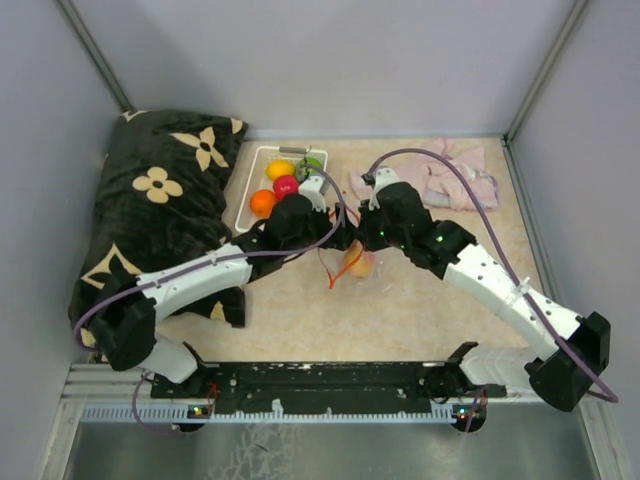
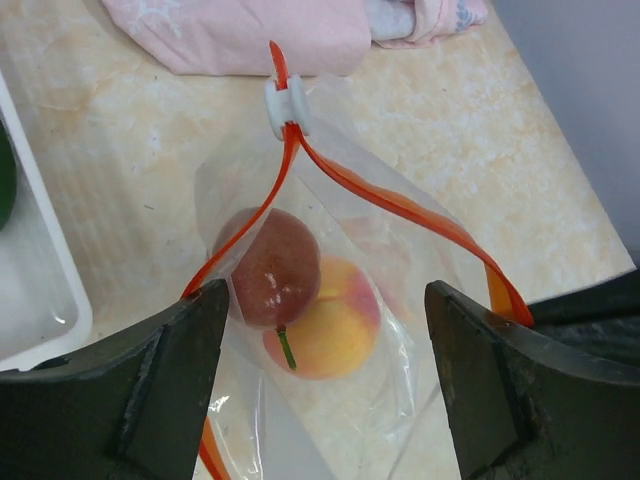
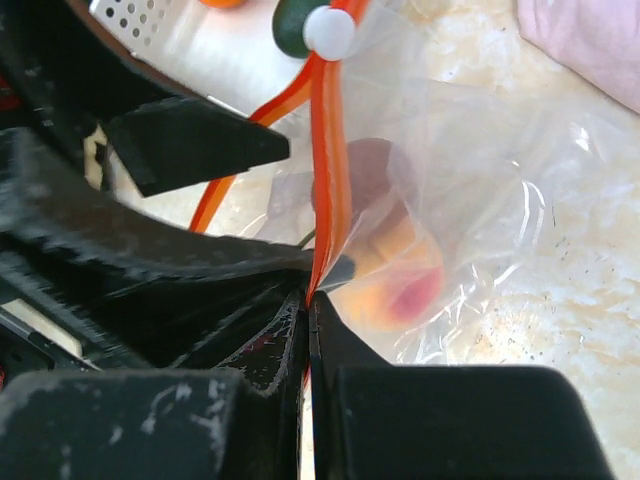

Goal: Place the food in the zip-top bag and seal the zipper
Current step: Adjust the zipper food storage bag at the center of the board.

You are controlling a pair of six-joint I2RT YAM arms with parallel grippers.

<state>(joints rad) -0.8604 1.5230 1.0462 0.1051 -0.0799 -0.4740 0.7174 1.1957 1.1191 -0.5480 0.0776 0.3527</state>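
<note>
I see my right gripper (image 3: 310, 300) pinched tight on the zipper (image 3: 330, 170), my left gripper (image 2: 325, 300) spread wide astride the open-mouthed zip-top bag (image 2: 405, 255), which lies mid-table (image 1: 300, 320) holding a brown fruit (image 2: 275, 268) and a peach (image 2: 335, 330).

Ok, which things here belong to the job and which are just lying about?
Job: zip-top bag, zipper, peach and dark red fruit inside.
Lying about: orange, red, yellow, green fruit in white basket; pink cloth, black flowered cushion.

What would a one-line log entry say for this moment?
left gripper: open over zip-top bag | right gripper: shut on zipper | bag: unsealed, two fruits inside | basket: more fruits
</note>
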